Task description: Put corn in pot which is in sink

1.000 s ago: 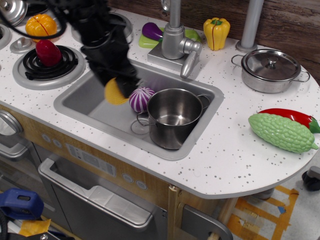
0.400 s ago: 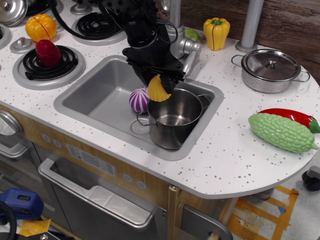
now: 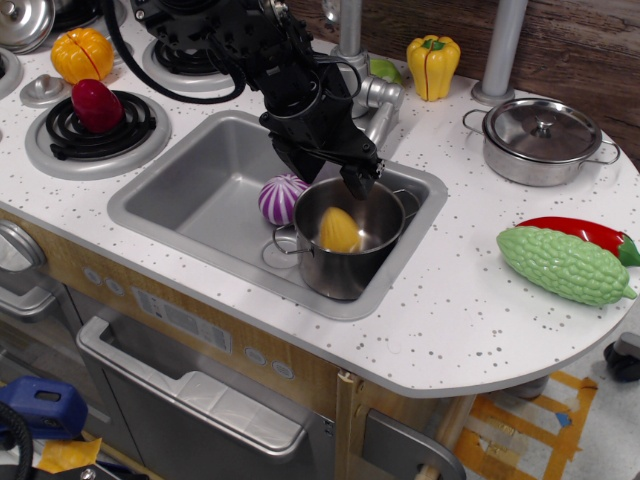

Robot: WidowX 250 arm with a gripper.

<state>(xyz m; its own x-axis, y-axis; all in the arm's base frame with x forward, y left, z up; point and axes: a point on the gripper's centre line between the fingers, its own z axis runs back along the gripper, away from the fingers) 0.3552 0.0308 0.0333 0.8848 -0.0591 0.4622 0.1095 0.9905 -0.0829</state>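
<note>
The small yellow bumpy toy corn cob is seen inside the deep shiny steel pot, which stands in the grey rectangular sink. The black gripper is held just above the pot's rim, apart from the corn; it is wide open. The placement is judged complete.

Bright, even overhead light; soft shadows. Glare on the pot rim and lidded pan. Focus sharp except on the blurred corn.
</note>
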